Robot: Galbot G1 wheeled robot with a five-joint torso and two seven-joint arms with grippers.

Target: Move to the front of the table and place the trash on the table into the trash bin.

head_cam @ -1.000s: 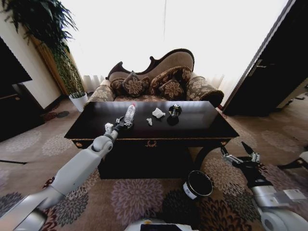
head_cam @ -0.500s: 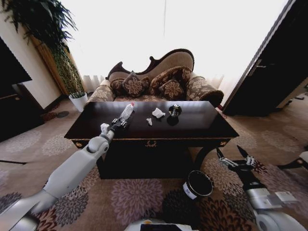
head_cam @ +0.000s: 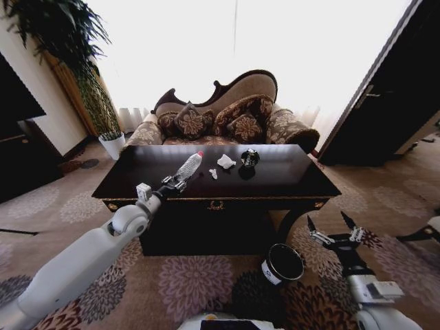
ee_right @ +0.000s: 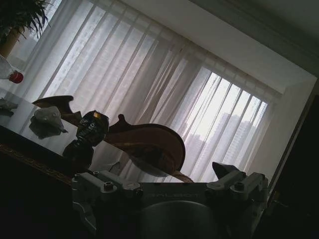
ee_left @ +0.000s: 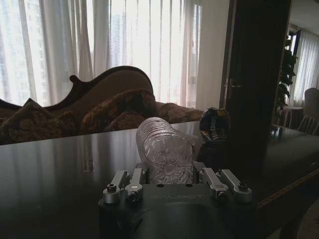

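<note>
Since a second ago, my left gripper (head_cam: 172, 183) has drawn back toward the table's (head_cam: 289, 180) front edge, still clamped on the clear plastic bottle (head_cam: 188, 166), now tilted further to the right, long axis pointing its red cap toward 1 o'clock. At 3 o'clock from the bottle lie the white paper wads (head_cam: 225, 162) and the dark shiny object (head_cam: 250, 158). My right gripper (head_cam: 335, 231), fingers apart, hangs low at 2 o'clock from the trash bin (head_cam: 282, 264).
</note>
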